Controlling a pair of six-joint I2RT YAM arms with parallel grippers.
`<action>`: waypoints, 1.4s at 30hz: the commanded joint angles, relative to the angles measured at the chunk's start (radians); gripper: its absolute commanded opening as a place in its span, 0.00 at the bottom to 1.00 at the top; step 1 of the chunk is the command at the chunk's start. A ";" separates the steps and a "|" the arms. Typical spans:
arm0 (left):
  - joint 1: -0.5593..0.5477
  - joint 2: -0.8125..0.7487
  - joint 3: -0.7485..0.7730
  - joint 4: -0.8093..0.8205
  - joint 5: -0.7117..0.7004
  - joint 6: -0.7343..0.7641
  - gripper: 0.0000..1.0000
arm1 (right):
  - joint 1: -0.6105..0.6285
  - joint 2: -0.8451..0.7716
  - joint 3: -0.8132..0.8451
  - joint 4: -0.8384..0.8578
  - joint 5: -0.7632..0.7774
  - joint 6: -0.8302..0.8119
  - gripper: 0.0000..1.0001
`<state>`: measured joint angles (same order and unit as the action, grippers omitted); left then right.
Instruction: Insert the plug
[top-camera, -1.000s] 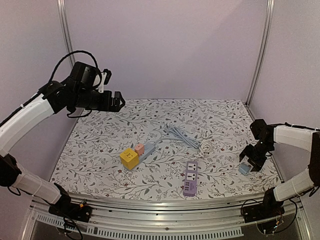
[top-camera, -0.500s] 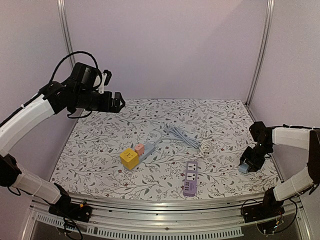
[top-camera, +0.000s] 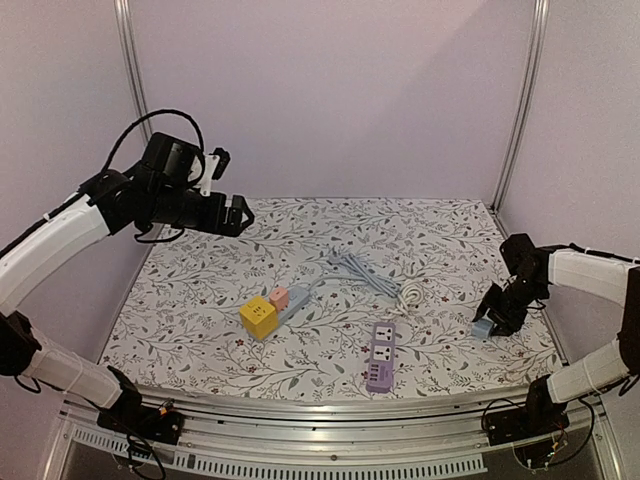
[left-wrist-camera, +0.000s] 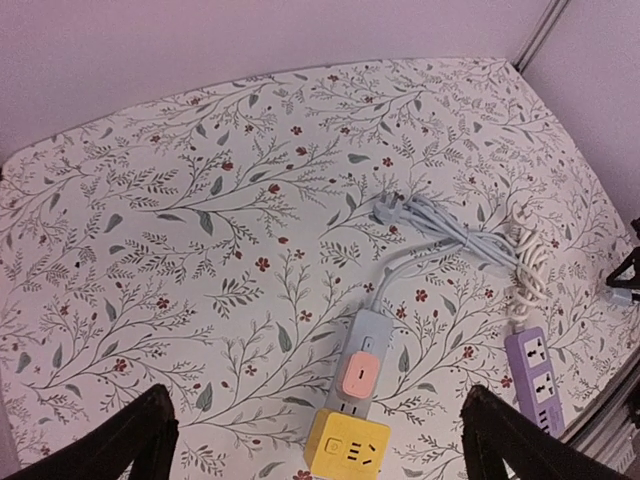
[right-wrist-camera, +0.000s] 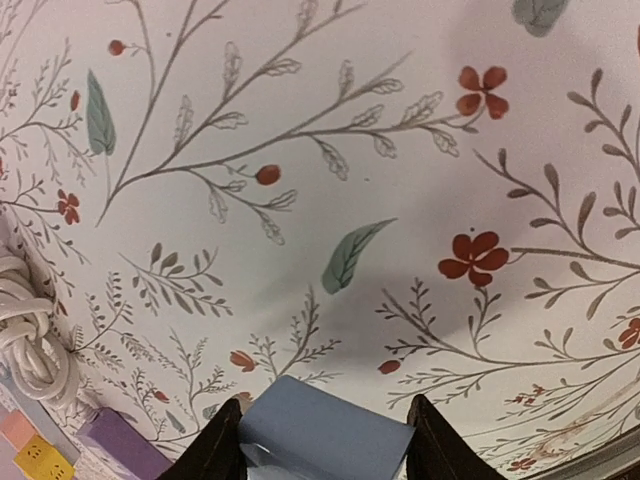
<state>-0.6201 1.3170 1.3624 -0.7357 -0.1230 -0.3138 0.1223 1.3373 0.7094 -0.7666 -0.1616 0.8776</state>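
Movement since a second ago is small: the right gripper (top-camera: 489, 319) has crept away from the near rail (top-camera: 300, 402) and a little toward the table's middle, carrying the blue plug (right-wrist-camera: 325, 436) with it. The left gripper (top-camera: 237, 210) has dipped slightly and stays high over the far-left part of the table (top-camera: 190, 290). The plug is a plain pale-blue block pinched between the right arm's two dark fingers (right-wrist-camera: 216, 452), hanging low over the floral cloth near the table's right edge. Its pins do not show in any view, so which face carries them cannot be told. The left arm's fingers stand wide apart and hold nothing. The purple power strip (top-camera: 381, 355) lies flat with its sockets up, near the front edge and well apart from the plug, with bare cloth between them. A white coiled cord (top-camera: 410, 293) sits just beyond the strip's far end. Farther left, a grey-blue strip (top-camera: 298, 302) carries a pink adapter (top-camera: 279, 297), with a yellow cube (top-camera: 259, 317) at its near end. The right gripper works close to the table's right edge and the side wall. The back half of the table and its left side lie open.
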 joint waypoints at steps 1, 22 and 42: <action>-0.009 -0.023 -0.044 0.051 0.191 0.105 0.99 | 0.052 -0.019 0.108 -0.011 -0.081 -0.023 0.39; -0.028 -0.126 -0.272 0.241 0.515 0.466 0.99 | 0.479 0.342 0.834 -0.176 -0.130 -0.063 0.39; -0.159 -0.054 -0.228 0.196 0.541 0.671 0.98 | 0.692 0.499 1.058 -0.135 -0.165 -0.074 0.39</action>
<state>-0.7399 1.2343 1.0958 -0.5217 0.4118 0.3119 0.7994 1.8099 1.7317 -0.9157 -0.3122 0.8200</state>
